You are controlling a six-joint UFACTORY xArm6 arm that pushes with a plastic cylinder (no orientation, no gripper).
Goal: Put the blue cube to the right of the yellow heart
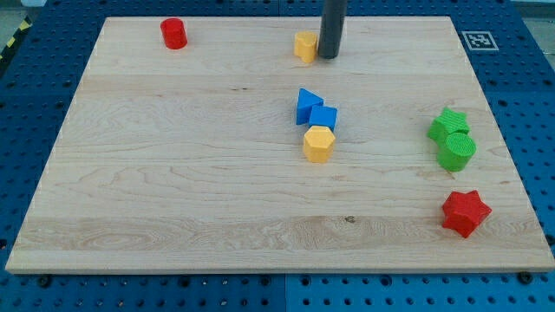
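The blue cube (324, 118) sits near the middle of the board. It touches a blue triangular block (306, 104) at its upper left and a yellow hexagonal block (319, 143) just below it. A small yellow block (305, 46), which looks like the heart, lies near the view's top centre. My tip (329, 57) is down on the board, right against that yellow block's right side. The tip is well above the blue cube in the view.
A red cylinder (174, 33) stands at the top left. A green star-like block (449, 124) and a green cylinder (457, 151) touch each other at the right. A red star (466, 212) lies at the lower right. The wooden board (173, 191) rests on a blue pegboard.
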